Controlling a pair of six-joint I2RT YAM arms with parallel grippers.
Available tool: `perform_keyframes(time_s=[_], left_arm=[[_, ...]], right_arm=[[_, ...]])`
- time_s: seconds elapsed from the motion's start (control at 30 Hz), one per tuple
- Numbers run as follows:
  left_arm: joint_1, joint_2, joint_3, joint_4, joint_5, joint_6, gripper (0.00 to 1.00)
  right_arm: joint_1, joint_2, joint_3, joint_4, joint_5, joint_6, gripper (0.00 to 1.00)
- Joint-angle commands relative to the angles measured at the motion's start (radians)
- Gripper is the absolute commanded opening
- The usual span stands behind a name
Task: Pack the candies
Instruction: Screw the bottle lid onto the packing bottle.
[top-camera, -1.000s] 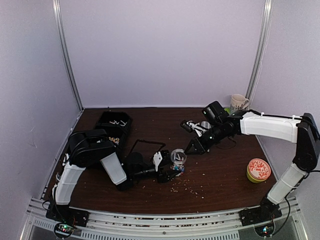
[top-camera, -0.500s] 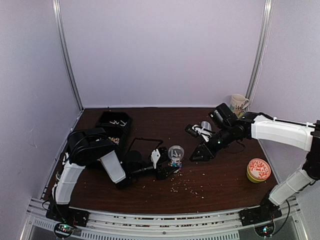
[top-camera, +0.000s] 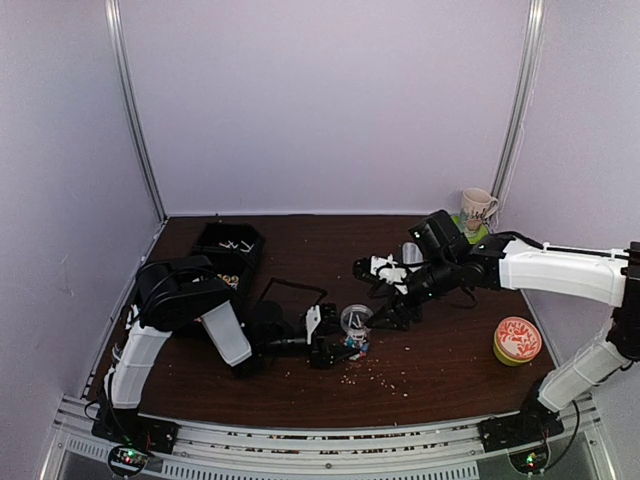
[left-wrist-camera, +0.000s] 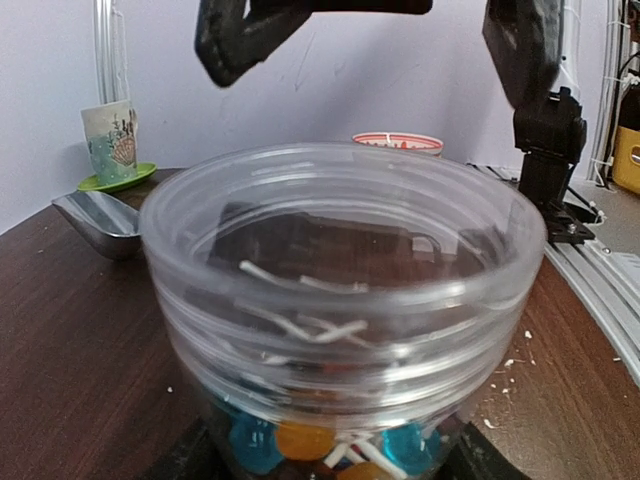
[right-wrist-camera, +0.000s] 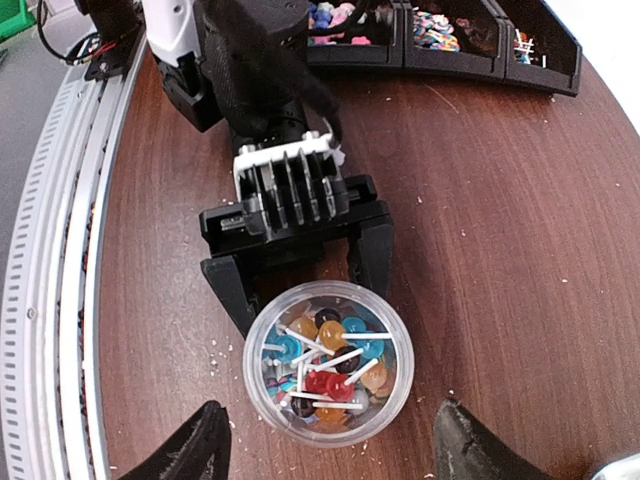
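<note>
A clear round jar (top-camera: 356, 322) stands on the brown table, partly filled with candies (right-wrist-camera: 325, 360): blue, orange, red and dark sweets on white sticks. My left gripper (right-wrist-camera: 305, 290) is shut on the jar, one black finger on each side of its lower wall. My right gripper (right-wrist-camera: 330, 455) hangs open just above and beside the jar's mouth, holding nothing. From the left wrist the jar (left-wrist-camera: 340, 300) fills the view, with candies (left-wrist-camera: 300, 440) at its bottom and the right gripper's fingers (left-wrist-camera: 240, 40) above it. More candies (right-wrist-camera: 440, 25) lie in the black bin.
A black compartment bin (top-camera: 228, 250) sits at the back left. A mug (top-camera: 478, 205) on a green saucer is at the back right, with a metal scoop (left-wrist-camera: 100, 220) near it. An orange-lidded container (top-camera: 517, 340) is on the right. Pale crumbs (top-camera: 380, 372) lie in front of the jar.
My right gripper has gone from shut to open; it swung a little right, then came back left over the jar. The left gripper has kept hold of the jar.
</note>
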Motion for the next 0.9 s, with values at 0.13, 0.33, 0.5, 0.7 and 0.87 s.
perform_keyframes(time_s=[0.13, 0.33, 0.5, 0.7, 0.87], left_arm=[[0.002, 0.036, 0.013, 0.006, 0.067, -0.004, 0.45], [0.002, 0.036, 0.008, 0.017, 0.07, -0.01, 0.45], [0.002, 0.039, 0.017, 0.005, 0.074, -0.009, 0.45], [0.002, 0.038, 0.018, 0.006, 0.081, -0.01, 0.45], [0.002, 0.037, 0.017, 0.006, 0.081, -0.008, 0.45]], right_arm=[[-0.001, 0.066, 0.07, -0.036, -0.083, -0.168, 0.73], [0.001, 0.1, 0.087, -0.036, -0.091, -0.179, 0.75], [0.001, 0.112, 0.09, -0.028, -0.081, -0.169, 0.79], [0.001, 0.132, 0.108, -0.041, -0.07, -0.165, 0.79], [0.001, 0.148, 0.12, -0.038, -0.069, -0.157, 0.79]])
